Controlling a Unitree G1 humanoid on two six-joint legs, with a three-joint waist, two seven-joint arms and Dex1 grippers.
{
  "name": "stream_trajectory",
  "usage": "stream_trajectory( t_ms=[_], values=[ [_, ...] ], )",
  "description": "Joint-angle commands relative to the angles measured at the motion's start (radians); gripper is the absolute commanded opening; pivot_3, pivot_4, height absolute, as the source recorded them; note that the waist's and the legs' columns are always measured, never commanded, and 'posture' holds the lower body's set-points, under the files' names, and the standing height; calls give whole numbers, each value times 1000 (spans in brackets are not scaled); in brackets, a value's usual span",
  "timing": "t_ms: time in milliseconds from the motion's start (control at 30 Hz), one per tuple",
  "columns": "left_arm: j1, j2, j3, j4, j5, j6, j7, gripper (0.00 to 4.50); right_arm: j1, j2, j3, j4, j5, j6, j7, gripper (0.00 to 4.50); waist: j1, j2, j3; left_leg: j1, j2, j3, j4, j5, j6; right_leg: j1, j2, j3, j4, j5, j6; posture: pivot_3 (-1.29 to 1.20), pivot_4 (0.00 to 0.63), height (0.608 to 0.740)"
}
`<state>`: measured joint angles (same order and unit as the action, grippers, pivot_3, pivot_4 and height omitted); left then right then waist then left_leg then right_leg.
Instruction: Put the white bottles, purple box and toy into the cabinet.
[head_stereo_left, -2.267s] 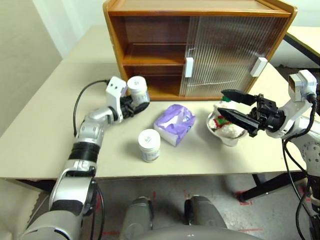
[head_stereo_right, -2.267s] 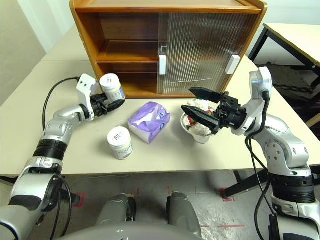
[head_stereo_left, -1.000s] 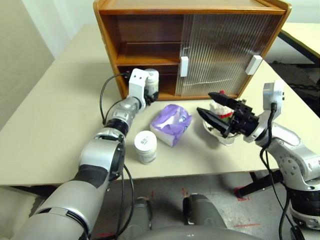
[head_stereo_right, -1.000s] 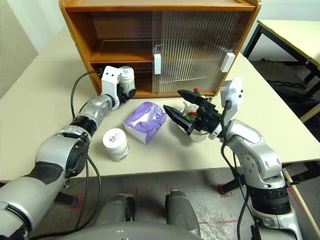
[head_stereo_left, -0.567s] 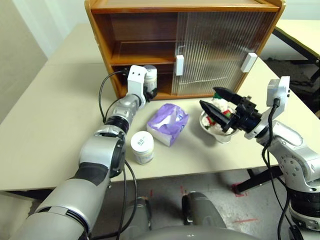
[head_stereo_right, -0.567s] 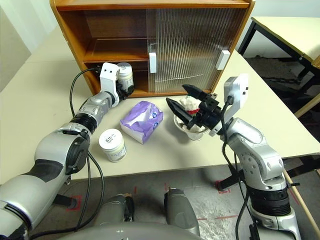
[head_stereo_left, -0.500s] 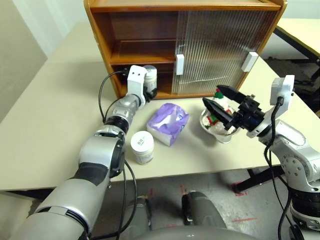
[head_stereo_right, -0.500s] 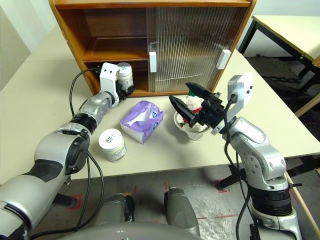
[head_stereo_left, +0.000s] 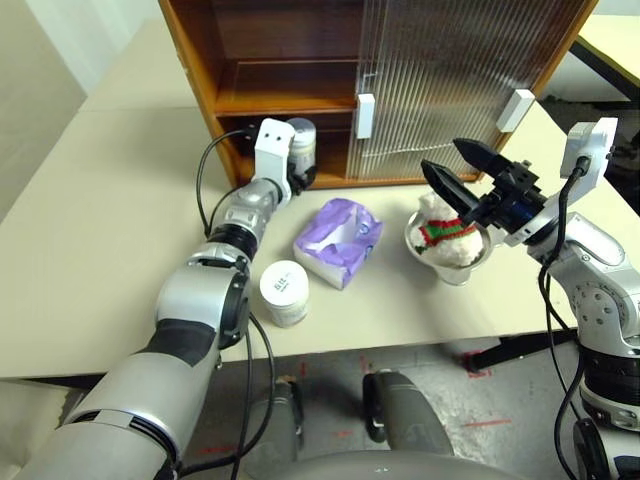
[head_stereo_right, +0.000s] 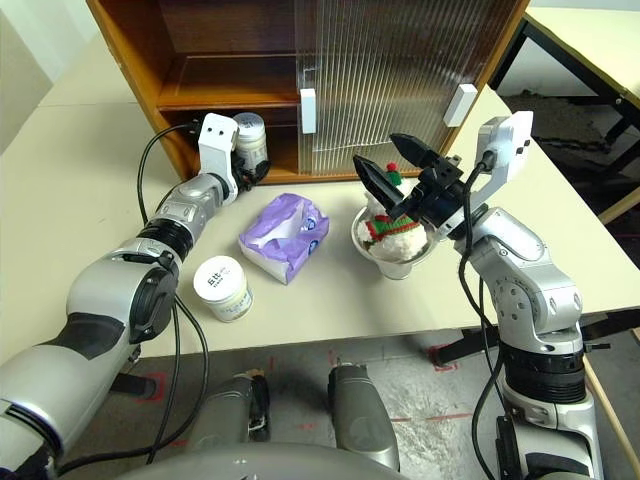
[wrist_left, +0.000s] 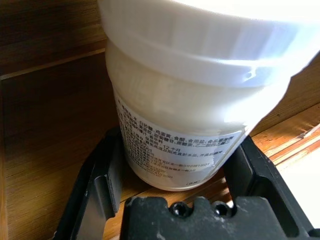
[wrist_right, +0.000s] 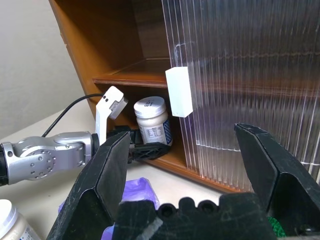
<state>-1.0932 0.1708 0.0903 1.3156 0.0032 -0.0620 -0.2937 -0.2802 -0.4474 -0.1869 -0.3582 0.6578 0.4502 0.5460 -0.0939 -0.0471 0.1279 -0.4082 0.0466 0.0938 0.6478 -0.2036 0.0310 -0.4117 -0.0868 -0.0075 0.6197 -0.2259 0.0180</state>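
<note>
My left gripper (head_stereo_left: 297, 172) is shut on one white bottle (head_stereo_left: 301, 139), held upright at the open left end of the cabinet's (head_stereo_left: 196, 70) lower shelf; in the left wrist view its black fingers (wrist_left: 106, 186) flank the bottle's label (wrist_left: 175, 145). The other white bottle (head_stereo_left: 284, 292) stands on the table near the front edge. Between it and the toy lies the purple box (head_stereo_left: 340, 238). The toy (head_stereo_left: 446, 232), a snowman in a metal bowl, sits on the right. My right gripper (head_stereo_left: 443, 160) hovers open just above it, holding nothing and pointing toward the cabinet.
Ribbed sliding doors (head_stereo_left: 450, 55) with white handles (head_stereo_left: 365, 115) cover the cabinet's right part; the left bays stand open. A black cable (head_stereo_left: 205, 180) loops from my left wrist. A second table (head_stereo_left: 615, 35) stands at the back right.
The camera has tipped down and closer. My right gripper has risen above the toy and tilted upward, still open. The left gripper keeps the bottle at the lower shelf's opening.
</note>
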Motion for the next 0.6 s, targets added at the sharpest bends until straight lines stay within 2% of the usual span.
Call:
stream_trajectory(
  t_ms=[33,233,367,600],
  values=[
    [-30,-9,10,16,11,1,12,3117,22,6,-15,-32,20,11,-11,4500,-1,0,2,0,0,0,0,0,0,0,0,0,0,0,0,-215,133,740],
    [-37,-13,18,20,14,2,21,3117,39,8,-16,-56,29,13,-26,4500,-4,0,5,0,0,0,0,0,0,0,0,0,0,0,0,-229,126,740],
    [-38,-16,26,21,9,6,22,4484,49,1,-22,-65,39,13,-27,4500,-4,-1,5,-1,0,0,0,0,0,0,0,0,0,0,0,-228,120,740],
    [-28,-11,43,15,0,0,8,4484,28,6,-10,-37,37,0,-12,4500,-10,-1,5,-1,0,0,0,0,0,0,0,0,0,0,0,-205,108,740]
  ],
)
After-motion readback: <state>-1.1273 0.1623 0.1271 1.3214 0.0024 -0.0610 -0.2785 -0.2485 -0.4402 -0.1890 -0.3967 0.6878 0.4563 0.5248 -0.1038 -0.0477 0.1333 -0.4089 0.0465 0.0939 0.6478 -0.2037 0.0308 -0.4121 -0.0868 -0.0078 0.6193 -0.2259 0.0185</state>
